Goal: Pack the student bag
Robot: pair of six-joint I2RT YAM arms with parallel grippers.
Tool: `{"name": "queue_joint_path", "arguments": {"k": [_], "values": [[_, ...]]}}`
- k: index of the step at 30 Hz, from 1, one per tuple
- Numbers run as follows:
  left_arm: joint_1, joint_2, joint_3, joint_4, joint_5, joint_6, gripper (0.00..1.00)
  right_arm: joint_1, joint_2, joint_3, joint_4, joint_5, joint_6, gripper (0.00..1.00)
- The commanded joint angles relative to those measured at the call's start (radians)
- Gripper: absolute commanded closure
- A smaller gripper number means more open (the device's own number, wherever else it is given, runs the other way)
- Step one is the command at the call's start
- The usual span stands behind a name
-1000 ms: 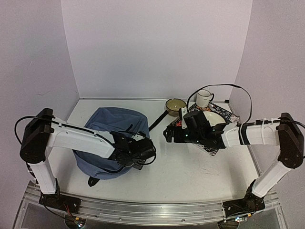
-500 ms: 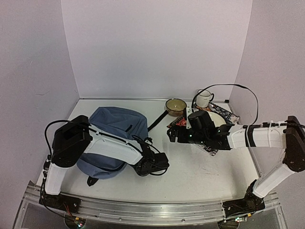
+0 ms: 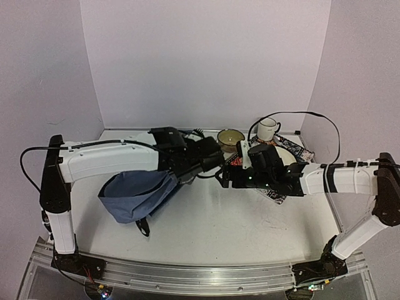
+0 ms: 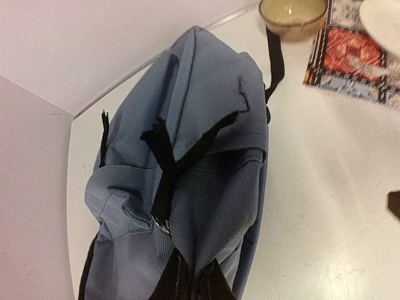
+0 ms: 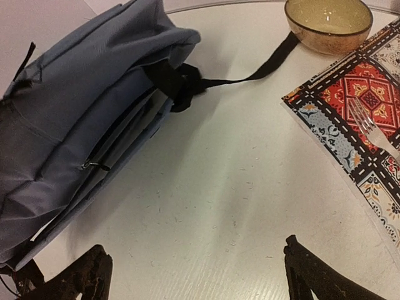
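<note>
The student bag (image 3: 137,194) is a slate-blue backpack with black straps. It hangs crumpled from my left gripper (image 3: 181,174), raised at its right end, its left part low by the table. In the left wrist view my left gripper (image 4: 190,284) is shut on a fold of the bag's (image 4: 206,169) blue fabric. My right gripper (image 3: 224,177) hovers just right of the bag, near the table's middle. Its fingers (image 5: 87,275) stand wide apart over bare table, with nothing between them. The bag (image 5: 81,125) lies to the left in the right wrist view, one black strap (image 5: 250,69) trailing toward the bowl.
A tan bowl (image 3: 230,137) stands behind the grippers, a white mug (image 3: 269,129) at the back right. A patterned placemat (image 5: 356,112) carries a fork (image 5: 369,128) and a white plate (image 3: 281,156). My right arm reaches over the mat.
My left gripper closed on the bag's fabric, then swung up and toward the back middle, pulling the bag's right end up with it. The right gripper barely shifted and stayed open.
</note>
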Motion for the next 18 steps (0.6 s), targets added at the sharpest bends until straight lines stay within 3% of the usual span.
{"name": "queue_joint_path", "arguments": {"k": [1,6,9,16,18], "values": [[-0.006,-0.107,0.249,0.052,-0.031,0.082,1.00,0.005,-0.065,-0.002,0.064,-0.047,-0.024,0.04],[0.002,-0.106,0.409,0.085,0.036,0.110,1.00,0.019,-0.076,-0.006,0.084,-0.071,-0.044,0.05],[0.016,-0.145,0.408,0.164,0.127,0.098,1.00,0.026,-0.094,-0.017,0.087,-0.051,-0.043,0.05],[0.179,-0.432,-0.054,0.560,0.448,-0.088,1.00,0.027,-0.197,-0.074,0.085,0.006,-0.041,0.05],[0.217,-0.500,-0.183,0.628,0.472,-0.157,1.00,0.027,-0.209,-0.075,0.078,0.002,-0.044,0.05]]}}
